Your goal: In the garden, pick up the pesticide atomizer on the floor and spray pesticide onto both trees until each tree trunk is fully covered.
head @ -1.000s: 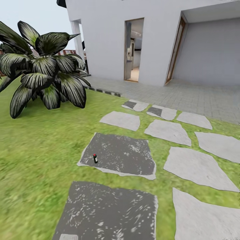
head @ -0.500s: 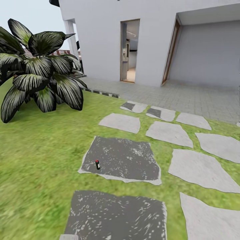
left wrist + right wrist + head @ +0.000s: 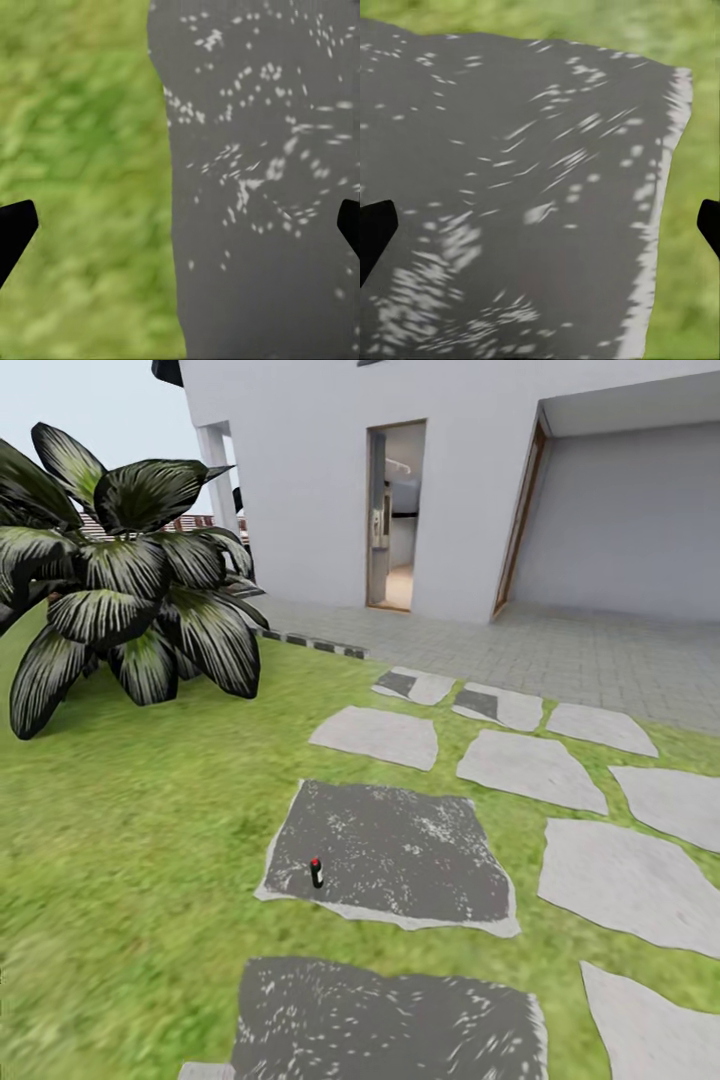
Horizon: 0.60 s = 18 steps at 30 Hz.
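The pesticide atomizer (image 3: 316, 872), a tiny dark bottle with a red top, stands upright near the front left corner of a dark speckled stone slab (image 3: 400, 850) set in the garden lawn (image 3: 120, 840). It is some way ahead of me, and nothing holds it. In the left wrist view my left gripper (image 3: 180, 232) is open over the edge where grass meets a dark slab. The right wrist view has my right gripper (image 3: 540, 232) open above a dark slab, with nothing between its fingers. The trees and their trunks are out of view.
A big leafy bush (image 3: 120, 570) stands on the grass at the left. Pale stepping stones (image 3: 530, 770) lead to a paved patio (image 3: 560, 650) and a white house with an open doorway (image 3: 395, 515). Another dark slab (image 3: 390, 1020) lies just ahead of me.
The whole head view has shifted: the camera has moved forward and turned a little, so the slab and the atomizer sit lower and further right in the picture. The atomizer itself has not moved.
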Tool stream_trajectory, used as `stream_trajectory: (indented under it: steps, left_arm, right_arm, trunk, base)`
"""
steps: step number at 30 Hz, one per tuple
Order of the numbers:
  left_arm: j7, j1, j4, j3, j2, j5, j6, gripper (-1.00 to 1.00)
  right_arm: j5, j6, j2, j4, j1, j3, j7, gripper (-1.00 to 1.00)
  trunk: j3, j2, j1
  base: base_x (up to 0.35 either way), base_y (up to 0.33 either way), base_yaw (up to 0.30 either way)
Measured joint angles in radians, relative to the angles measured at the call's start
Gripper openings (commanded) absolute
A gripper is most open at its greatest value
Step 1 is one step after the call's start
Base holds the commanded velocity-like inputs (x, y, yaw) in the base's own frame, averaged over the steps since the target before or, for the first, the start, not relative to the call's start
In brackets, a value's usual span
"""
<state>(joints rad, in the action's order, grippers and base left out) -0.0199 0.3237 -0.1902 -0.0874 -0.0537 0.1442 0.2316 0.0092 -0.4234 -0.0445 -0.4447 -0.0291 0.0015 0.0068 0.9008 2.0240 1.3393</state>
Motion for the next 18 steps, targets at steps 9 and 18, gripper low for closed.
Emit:
stream_trajectory:
  steps: [9,18]
  left_arm:
    - [0.0,0.0,0.0,0.0,0.0,0.0,0.0,1.0]
    - [0.0,0.0,0.0,0.0,0.0,0.0,0.0,1.0]
  right_arm:
    - [0.0,0.0,0.0,0.001,0.0,0.0,-0.001,1.0]
    - [0.0,0.0,0.0,0.001,0.0,0.0,0.0,1.0]
  trunk:
    - [0.0,0.0,0.0]
    - [0.0,0.0,0.0]
  base:
    - [0.229,0.279,0.0]
    - [0.24,0.255,0.0]
